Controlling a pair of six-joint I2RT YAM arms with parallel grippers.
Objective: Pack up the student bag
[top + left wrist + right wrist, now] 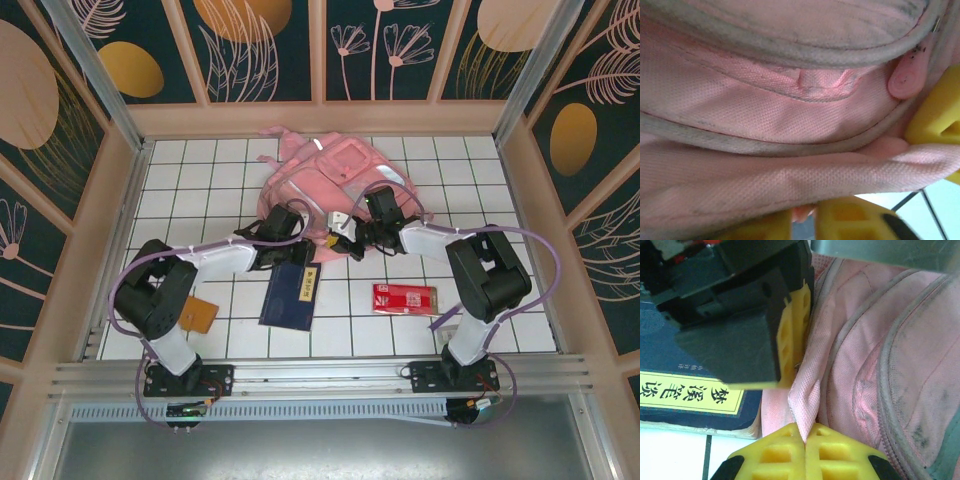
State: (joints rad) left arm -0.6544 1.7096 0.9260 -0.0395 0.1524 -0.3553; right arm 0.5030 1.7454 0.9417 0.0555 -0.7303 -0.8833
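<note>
Over the tiled table (200, 170), seen from above, the student bag (335, 170) lay slumped toward the far middle. Both my arms reached in to its near edge, my left claw (297, 228) at the bag's left side and my right claw (343, 238) just beside it. A dark blue book (290, 295) lay on the tiles with its far end close to the left claw. A red packet (404, 298) lay apart to the right, and a tan item (198, 315) sat beside my left arm. None of the three was inside the bag.

From my left wrist, pink cloth and grey piping ran across close up. A fold of it lay against my yellow fingers (935, 107), but I could not tell whether they were pinching it or merely resting on it.

From my right wrist, my two yellow pads (775, 455) were pressed together, with a thin pleat of the bag's fabric clamped between them. The left claw's dark body stood just above, against the same edge, with the book behind it.

I judged the packing barely begun. The mouth apparently had yet to be pulled open, and after that every item needed loading and the bag needed closing.
</note>
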